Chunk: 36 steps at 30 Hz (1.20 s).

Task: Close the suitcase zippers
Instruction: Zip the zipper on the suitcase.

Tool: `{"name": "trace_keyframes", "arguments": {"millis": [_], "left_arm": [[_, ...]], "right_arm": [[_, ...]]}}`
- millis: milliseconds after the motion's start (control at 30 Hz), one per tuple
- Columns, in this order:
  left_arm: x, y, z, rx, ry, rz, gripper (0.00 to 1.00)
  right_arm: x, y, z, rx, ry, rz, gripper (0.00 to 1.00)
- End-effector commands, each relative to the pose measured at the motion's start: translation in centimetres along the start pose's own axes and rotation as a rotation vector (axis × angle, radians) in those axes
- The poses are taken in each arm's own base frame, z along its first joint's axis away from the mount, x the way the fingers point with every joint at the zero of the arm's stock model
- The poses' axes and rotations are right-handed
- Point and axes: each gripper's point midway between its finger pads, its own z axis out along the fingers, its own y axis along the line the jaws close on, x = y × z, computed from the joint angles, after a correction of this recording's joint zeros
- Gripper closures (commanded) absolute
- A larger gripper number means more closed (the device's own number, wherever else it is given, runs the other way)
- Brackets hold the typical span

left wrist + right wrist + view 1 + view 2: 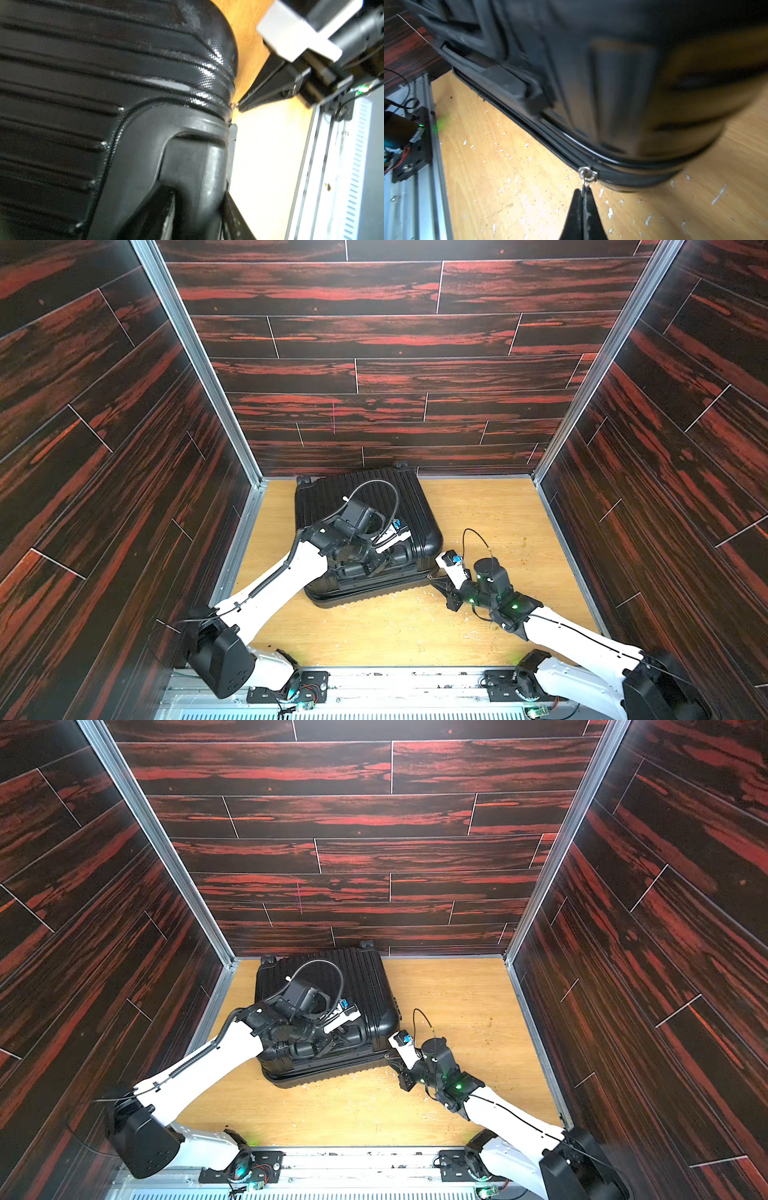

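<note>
The black ribbed suitcase [316,506] [365,986] lies flat on the wooden floor at the back left, its wheels toward the back wall. My left gripper [376,565] [195,207] reaches over the shell, and its fingers [158,214] clamp the recessed handle bar [197,166] on the near side. At the suitcase's near right corner my right gripper [434,581] [388,1057] [583,192] is shut on the small metal zipper pull [587,174]. The zipper track [529,135] on the handle side of the pull looks parted. Past the pull, round the corner, it looks joined.
The wooden floor [478,635] is strewn with white flecks near the suitcase corner. Dark red-black panel walls [374,364] enclose the back and both sides. An aluminium rail [374,689] with the arm bases runs along the front. Bare floor lies right of the suitcase.
</note>
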Motion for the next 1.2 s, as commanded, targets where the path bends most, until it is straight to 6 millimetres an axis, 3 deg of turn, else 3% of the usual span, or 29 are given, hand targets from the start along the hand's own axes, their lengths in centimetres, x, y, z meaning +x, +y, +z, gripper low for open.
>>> {"name": "trace_keyframes", "arguments": {"millis": [0, 233, 433, 633, 767, 1000, 1167], "left_arm": [[-2.7, 5.9, -0.7, -0.244, -0.094, -0.149, 0.78], [-1.4, 5.2, 1.1, -0.198, -0.011, -0.118, 0.76], [1.8, 3.0, 0.6, -0.104, 0.153, -0.056, 0.67], [3.0, 2.8, 0.9, -0.089, 0.210, -0.040, 0.62], [2.9, 3.5, 1.7, -0.110, 0.210, -0.058, 0.62], [1.7, 4.6, 3.1, -0.152, 0.183, -0.082, 0.80], [0.4, 5.3, 4.0, -0.192, 0.149, -0.127, 0.82]], "right_arm": [[-2.3, 3.2, 0.4, -0.137, -0.091, -0.057, 1.00], [-2.3, 2.9, 1.7, -0.124, -0.094, -0.042, 1.00], [-1.6, 1.9, 2.0, -0.070, -0.070, -0.042, 1.00], [-1.5, 2.4, 2.1, -0.097, -0.071, -0.058, 1.00], [-1.4, 2.7, 2.5, -0.109, -0.064, -0.066, 1.00], [-1.8, 3.9, 2.7, -0.139, -0.070, -0.102, 1.00], [-1.6, 5.3, 2.9, -0.158, -0.085, -0.178, 1.00]]}}
